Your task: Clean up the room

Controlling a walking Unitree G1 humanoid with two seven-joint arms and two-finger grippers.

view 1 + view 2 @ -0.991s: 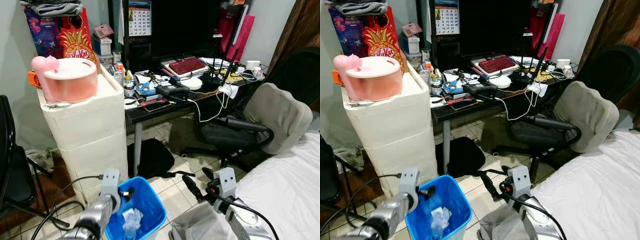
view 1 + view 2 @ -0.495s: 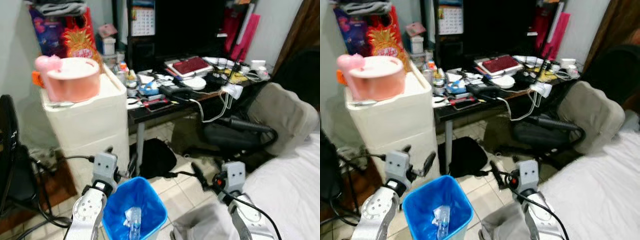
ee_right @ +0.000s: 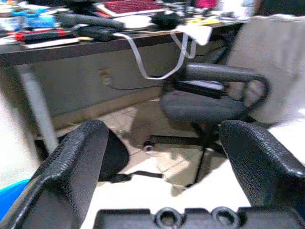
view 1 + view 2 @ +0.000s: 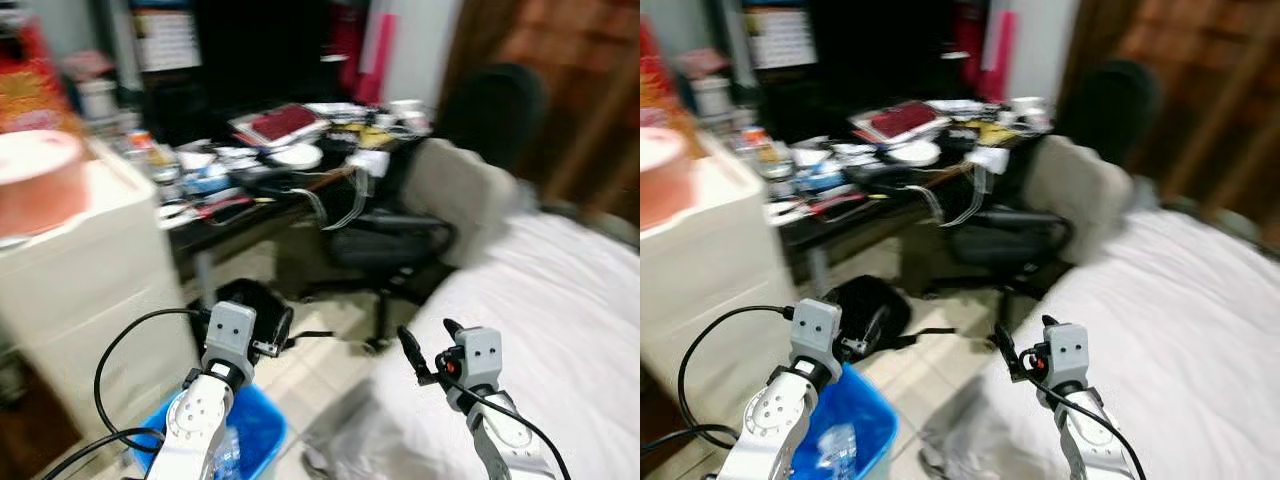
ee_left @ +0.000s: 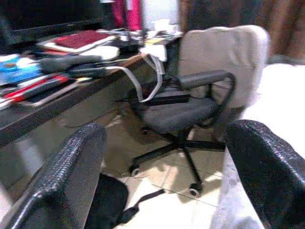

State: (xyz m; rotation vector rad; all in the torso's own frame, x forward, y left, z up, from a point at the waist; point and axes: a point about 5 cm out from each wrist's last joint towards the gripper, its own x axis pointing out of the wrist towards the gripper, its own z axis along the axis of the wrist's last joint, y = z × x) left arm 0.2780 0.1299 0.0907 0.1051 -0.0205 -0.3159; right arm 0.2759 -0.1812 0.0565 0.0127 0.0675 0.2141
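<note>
Head and wrist views toward office chair (image 5: pixel 190 95)

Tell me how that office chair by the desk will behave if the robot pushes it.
The office chair stands on a wheeled star base on smooth tile, so it will probably roll easily, perhaps veering. Its single central post suggests the seat may swivel rather than move straight. A high push on the padded backrest might tilt it.
</note>
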